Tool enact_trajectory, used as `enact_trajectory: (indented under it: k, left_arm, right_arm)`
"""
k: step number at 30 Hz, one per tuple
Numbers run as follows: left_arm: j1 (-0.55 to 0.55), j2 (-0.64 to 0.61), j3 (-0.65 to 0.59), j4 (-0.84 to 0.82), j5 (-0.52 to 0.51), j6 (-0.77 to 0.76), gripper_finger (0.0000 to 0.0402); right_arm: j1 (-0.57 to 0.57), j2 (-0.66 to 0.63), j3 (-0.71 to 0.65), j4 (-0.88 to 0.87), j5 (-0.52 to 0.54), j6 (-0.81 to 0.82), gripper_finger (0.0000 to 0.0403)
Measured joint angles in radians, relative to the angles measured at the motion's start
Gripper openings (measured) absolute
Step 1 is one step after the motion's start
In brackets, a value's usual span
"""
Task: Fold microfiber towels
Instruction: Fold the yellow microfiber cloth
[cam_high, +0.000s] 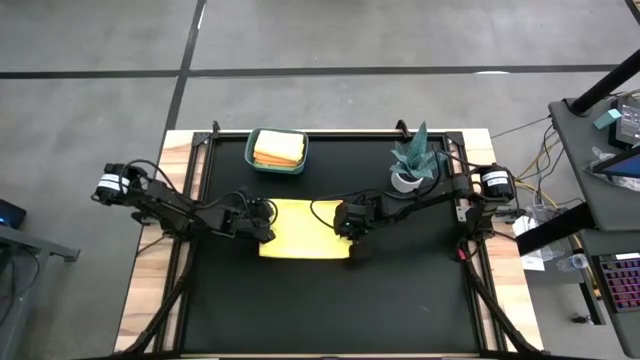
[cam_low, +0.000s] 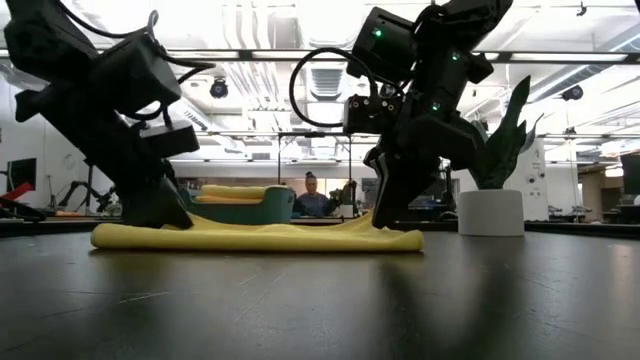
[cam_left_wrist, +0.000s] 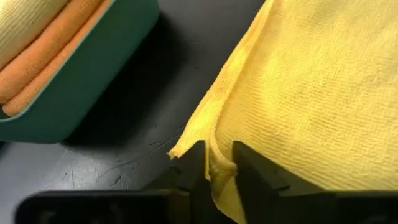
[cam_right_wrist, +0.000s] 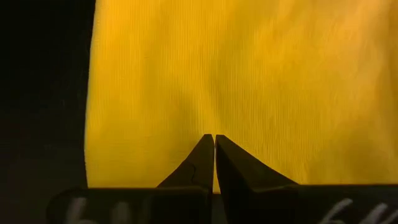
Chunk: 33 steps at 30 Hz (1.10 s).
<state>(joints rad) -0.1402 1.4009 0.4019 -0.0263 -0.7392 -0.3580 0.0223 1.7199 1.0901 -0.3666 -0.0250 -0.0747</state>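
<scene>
A soft yellow microfiber towel (cam_high: 303, 229) lies spread flat near the middle of the black counter (cam_high: 400, 300), with both dark arms reaching in from opposite sides to its edges. The left gripper (cam_left_wrist: 219, 167) sits at the towel's left edge, and its two fingers are closed on a raised fold of the yellow cloth, with a narrow gap between them filled by fabric. The right gripper (cam_right_wrist: 214, 149) rests at the towel's right edge with its fingers pressed fully together, tips down on the cloth; nothing shows between them. Behind the towel, toward the far side of the counter, a teal plastic bin (cam_high: 277, 166) holds folded cloths, yellow above orange (cam_left_wrist: 43, 59). A small potted green plant in a white pot (cam_high: 412, 165) stands to the right of the bin, near the right arm.
</scene>
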Motion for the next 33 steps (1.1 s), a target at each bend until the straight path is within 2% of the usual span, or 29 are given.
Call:
enact_trajectory:
  k: [9,13,18,20,23,25,29,33]
  left_arm:
    - [0.003,-0.060,0.006,-0.054,-0.001,0.079,0.0184]
    - [0.003,-0.127,0.007,-0.131,0.000,0.110,0.0212]
    - [0.003,-0.221,0.024,-0.212,0.016,0.167,0.0224]
    - [0.002,-0.265,0.030,-0.233,0.091,0.212,0.0224]
    - [0.000,-0.322,0.040,-0.228,0.277,0.279,0.0224]
    - [-0.005,-0.357,0.046,-0.226,0.348,0.286,0.0224]
    - [-0.051,-0.390,0.051,-0.226,0.440,0.259,0.0224]
    - [-0.139,-0.368,0.060,-0.227,0.457,0.185,0.0224]
  right_arm:
    - [0.000,0.000,0.000,0.044,0.000,0.047,0.0015]
    - [-0.001,-0.009,0.000,0.042,-0.001,0.093,0.0041]
    - [-0.003,-0.036,0.013,0.026,0.000,0.152,0.0081]
    - [-0.003,-0.050,0.014,0.021,0.000,0.143,0.0097]
    - [0.002,-0.065,0.014,0.024,0.000,0.130,0.0120]
    - [0.005,-0.065,0.014,0.028,0.000,0.119,0.0132]
    - [0.027,-0.062,0.007,0.035,-0.001,0.116,0.0143]
    - [0.071,-0.060,-0.004,0.034,-0.002,0.120,0.0140]
